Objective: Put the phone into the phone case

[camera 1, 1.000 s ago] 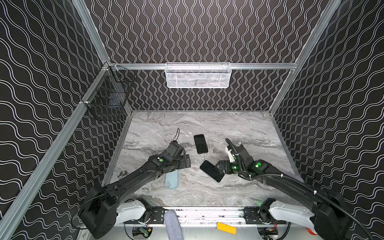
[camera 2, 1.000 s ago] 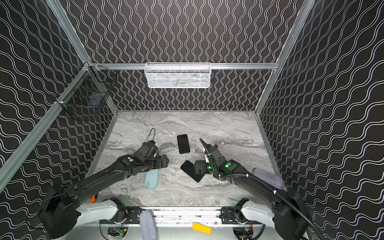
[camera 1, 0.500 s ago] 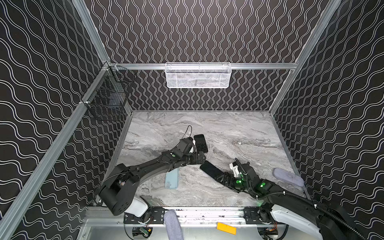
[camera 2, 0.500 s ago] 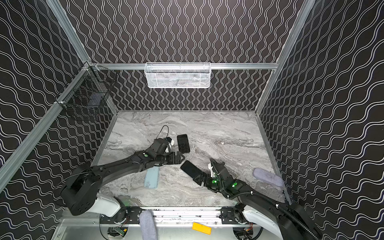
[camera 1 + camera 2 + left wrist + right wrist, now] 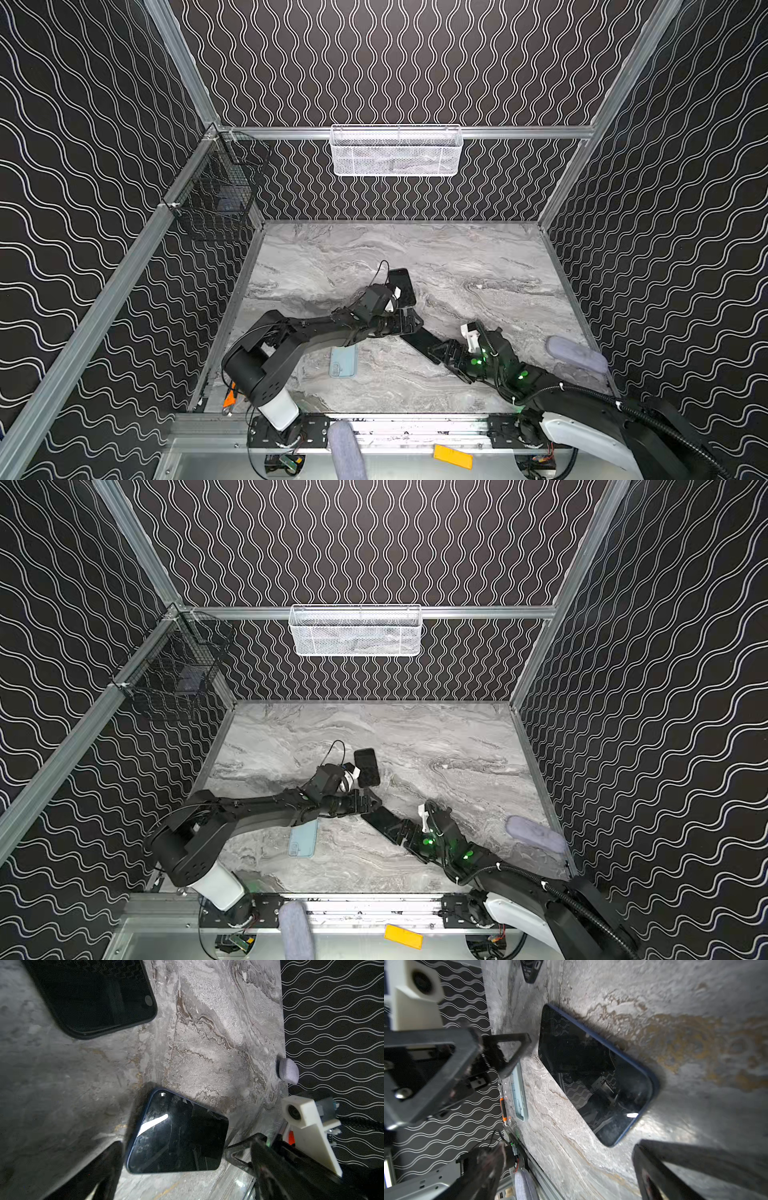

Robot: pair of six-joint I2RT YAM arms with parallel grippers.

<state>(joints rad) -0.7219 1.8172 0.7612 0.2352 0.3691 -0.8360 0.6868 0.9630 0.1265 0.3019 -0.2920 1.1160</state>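
Lower centre in a top view, the phone (image 5: pixel 419 343) lies between the left end effector (image 5: pixel 414 324) and the right end effector (image 5: pixel 440 355), both released.

The left arm (image 5: pixel 316 332) and right arm (image 5: pixel 573 395) are made of black links on white bases (image 5: pixel 282 411). Green lights (image 5: pixel 477 361) are shown on the right arm, and a black ribbed cable (image 5: pixel 615 403) is run along it. A white camera mount (image 5: pixel 469 334) is fitted behind the right gripper (image 5: pixel 446 362).
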